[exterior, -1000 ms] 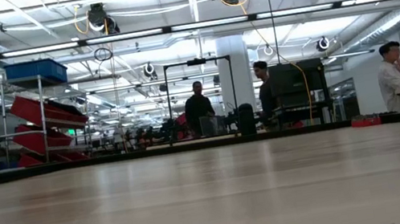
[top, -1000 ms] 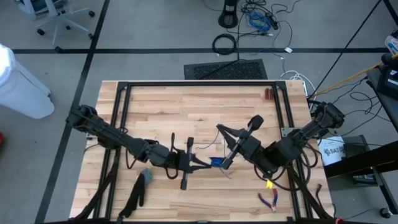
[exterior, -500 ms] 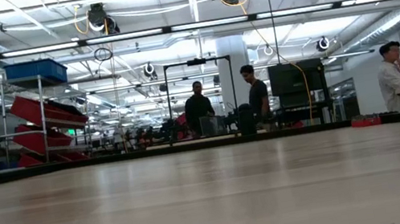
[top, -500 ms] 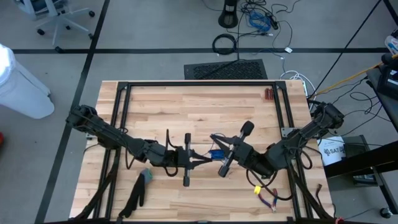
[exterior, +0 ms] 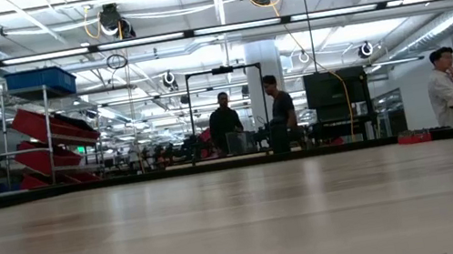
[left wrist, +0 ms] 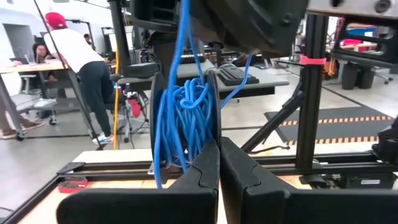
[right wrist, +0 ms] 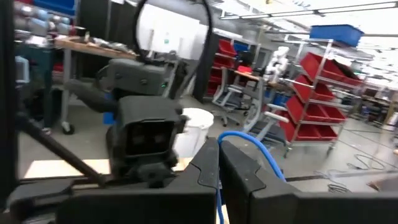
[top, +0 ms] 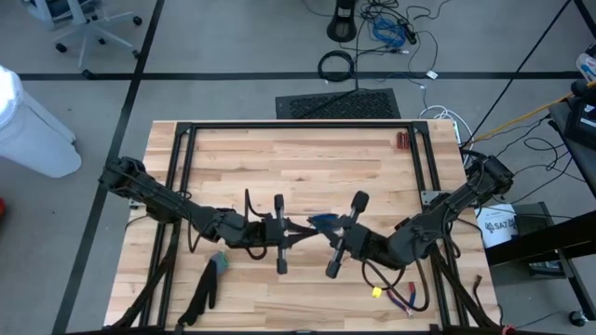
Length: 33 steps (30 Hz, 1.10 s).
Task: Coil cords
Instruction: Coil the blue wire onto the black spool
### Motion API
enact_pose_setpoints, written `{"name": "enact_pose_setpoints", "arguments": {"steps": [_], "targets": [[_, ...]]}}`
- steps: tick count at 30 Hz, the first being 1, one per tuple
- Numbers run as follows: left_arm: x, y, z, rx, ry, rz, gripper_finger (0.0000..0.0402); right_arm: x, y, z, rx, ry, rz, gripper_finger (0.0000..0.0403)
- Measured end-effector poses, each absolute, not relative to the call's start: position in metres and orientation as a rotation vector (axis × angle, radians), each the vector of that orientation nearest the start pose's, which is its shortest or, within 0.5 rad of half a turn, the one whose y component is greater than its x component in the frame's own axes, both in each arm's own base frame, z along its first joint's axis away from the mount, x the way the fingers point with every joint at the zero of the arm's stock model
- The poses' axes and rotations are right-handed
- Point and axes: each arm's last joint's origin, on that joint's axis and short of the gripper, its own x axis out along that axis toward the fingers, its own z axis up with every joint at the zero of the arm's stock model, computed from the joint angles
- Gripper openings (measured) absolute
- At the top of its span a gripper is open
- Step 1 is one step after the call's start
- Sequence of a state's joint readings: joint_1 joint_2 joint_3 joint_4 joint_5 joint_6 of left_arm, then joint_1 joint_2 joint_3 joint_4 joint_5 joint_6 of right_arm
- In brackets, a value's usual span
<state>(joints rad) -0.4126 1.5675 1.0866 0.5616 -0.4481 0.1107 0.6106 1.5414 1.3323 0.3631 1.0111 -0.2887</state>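
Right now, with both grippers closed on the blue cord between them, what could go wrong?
1. The left gripper and the right gripper face each other closely over the table, so they might collide.
2. In the left wrist view the blue cord hangs bunched and knotted, so pulling could tighten a tangle instead of a neat coil.
3. A loose loop of the cord shows in the right wrist view and may snag on a finger.
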Motion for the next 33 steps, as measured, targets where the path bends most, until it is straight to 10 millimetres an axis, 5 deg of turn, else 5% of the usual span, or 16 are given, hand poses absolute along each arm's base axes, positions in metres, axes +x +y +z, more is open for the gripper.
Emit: {"name": "enact_pose_setpoints", "arguments": {"steps": [11,33], "targets": [[0.333,-0.132,0.315,0.077,-0.071,0.047,0.0000,0.299,0.181,0.385,-0.160,-0.041,-0.333,0.0011],[0.333,-0.131,0.316,0.074,-0.077,0.064,0.0000,0.287,0.196,0.384,-0.139,-0.031,-0.301,0.0141]]}}
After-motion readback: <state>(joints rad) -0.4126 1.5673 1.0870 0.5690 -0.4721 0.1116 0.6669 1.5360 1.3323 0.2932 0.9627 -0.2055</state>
